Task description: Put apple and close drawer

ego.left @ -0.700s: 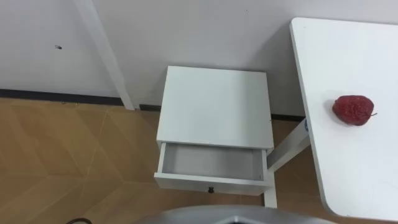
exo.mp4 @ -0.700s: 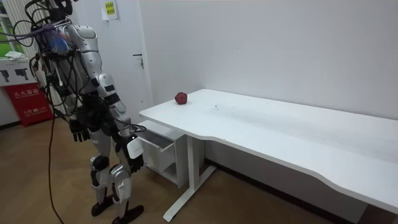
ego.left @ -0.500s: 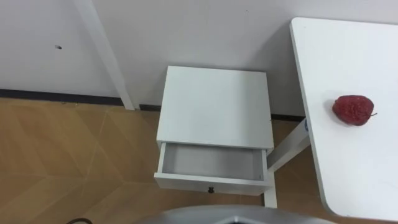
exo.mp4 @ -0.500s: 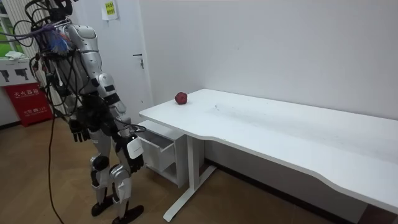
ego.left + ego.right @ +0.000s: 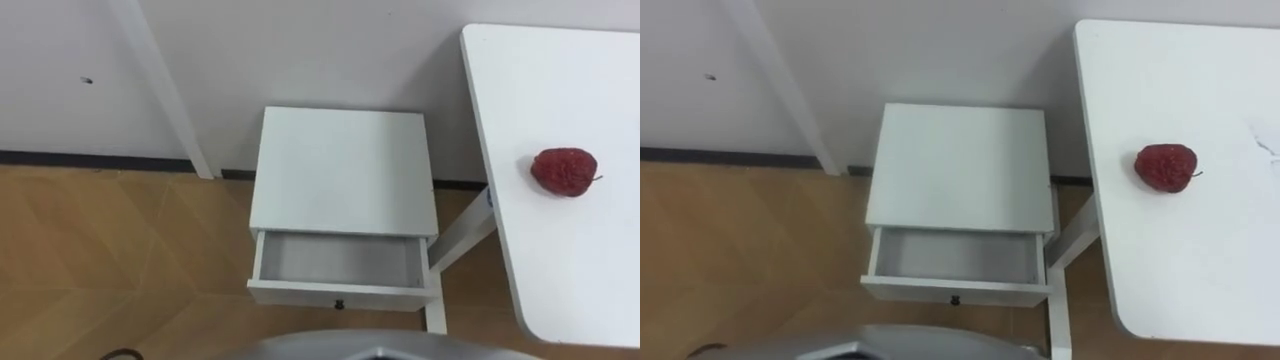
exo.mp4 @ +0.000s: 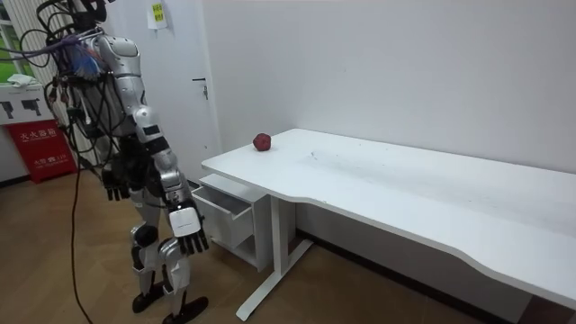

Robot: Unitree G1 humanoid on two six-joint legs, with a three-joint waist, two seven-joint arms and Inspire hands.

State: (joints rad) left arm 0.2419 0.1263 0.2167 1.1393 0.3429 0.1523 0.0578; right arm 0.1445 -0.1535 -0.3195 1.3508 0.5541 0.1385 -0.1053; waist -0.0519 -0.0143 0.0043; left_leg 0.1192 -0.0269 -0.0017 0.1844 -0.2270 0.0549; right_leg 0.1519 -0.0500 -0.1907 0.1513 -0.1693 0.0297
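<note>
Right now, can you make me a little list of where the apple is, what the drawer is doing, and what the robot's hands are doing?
apple: red, lying on the white table near its corner, nothing touching it
drawer: pulled open, nothing inside
cabinet: small, white, against the wall, beside the table
right hand: hanging low at the robot's side, open, holding nothing
left hand: hanging at its other side, open, holding nothing
robot: standing in front of the cabinet
job so far: apple not yet in the drawer
</note>
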